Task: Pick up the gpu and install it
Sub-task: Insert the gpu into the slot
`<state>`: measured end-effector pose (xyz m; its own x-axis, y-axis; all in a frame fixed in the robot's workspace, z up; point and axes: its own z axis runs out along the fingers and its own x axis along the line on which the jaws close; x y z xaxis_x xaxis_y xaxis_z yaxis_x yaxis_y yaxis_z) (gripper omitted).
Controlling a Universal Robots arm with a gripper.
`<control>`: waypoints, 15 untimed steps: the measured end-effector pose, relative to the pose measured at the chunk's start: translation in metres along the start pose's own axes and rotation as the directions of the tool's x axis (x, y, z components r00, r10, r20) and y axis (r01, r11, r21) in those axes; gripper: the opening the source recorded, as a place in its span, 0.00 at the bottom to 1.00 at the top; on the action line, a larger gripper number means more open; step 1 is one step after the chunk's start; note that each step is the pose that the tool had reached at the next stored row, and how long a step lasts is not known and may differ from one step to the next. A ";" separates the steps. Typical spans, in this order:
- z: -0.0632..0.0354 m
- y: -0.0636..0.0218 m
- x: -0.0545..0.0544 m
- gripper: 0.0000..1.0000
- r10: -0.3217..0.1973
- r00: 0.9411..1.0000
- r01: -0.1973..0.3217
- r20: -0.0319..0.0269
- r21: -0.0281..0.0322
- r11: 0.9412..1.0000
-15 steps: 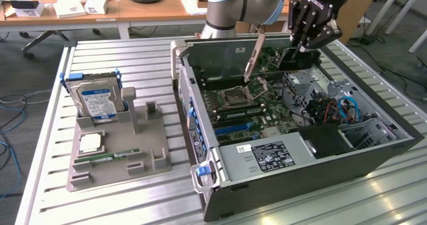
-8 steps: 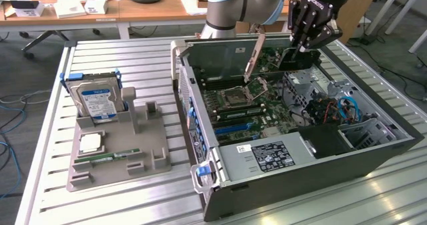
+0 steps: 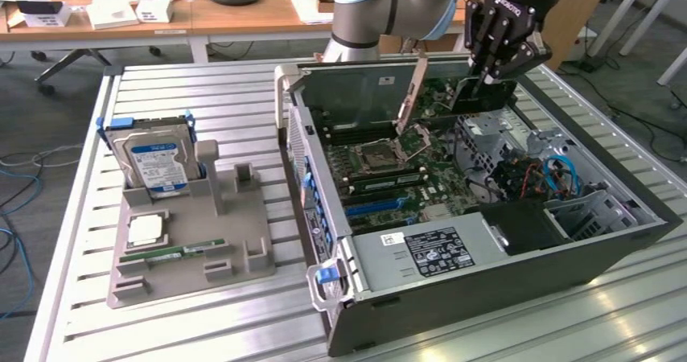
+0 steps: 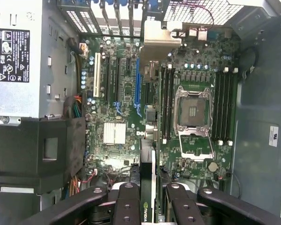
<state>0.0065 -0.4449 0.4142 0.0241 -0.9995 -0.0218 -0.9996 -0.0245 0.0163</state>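
Install step in hand: end effector [image 3: 485, 74] clamped on gpu [image 3: 478, 98]; card hangs upright over motherboard [image 3: 429, 177] in open PC case [image 3: 483, 290], prob not seated; seating calls for card edge aligned w/ blue slot [image 4: 137, 86]; wrist view gives slot layout + card edge-on; ext view gives height.

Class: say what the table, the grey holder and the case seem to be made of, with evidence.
Table: bare metal, likely aluminium; ribbed slats glint. Holder: matte grey plastic, probably; dull, moulded edges. Case: sheet metal, painted dark outside; thin folded, punched walls.
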 end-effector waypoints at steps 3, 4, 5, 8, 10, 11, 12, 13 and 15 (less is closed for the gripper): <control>0.0017 0.0016 0.000 0.26 0.000 1.000 0.000 0.000 0.000 1.000; 0.0026 0.0021 0.000 0.26 0.000 1.000 0.000 0.000 0.000 1.000; 0.0035 0.0026 0.000 0.26 0.000 1.000 0.000 0.000 0.000 1.000; 0.0065 0.0038 0.000 0.26 0.000 1.000 0.000 0.000 0.000 1.000; 0.0085 0.0045 0.000 0.26 0.000 1.000 0.000 0.000 0.000 1.000; 0.0094 0.0048 0.000 0.26 0.000 1.000 0.000 0.000 0.000 1.000; 0.0103 0.0050 0.000 0.26 0.000 1.000 0.000 0.000 0.000 1.000; 0.0107 0.0050 0.000 0.26 0.000 1.000 0.000 0.000 0.000 1.000; 0.0108 0.0051 0.000 0.26 0.000 1.000 0.000 0.000 0.000 1.000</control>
<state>0.0013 -0.4449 0.4035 0.0243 -0.9995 -0.0218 -0.9996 -0.0247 0.0161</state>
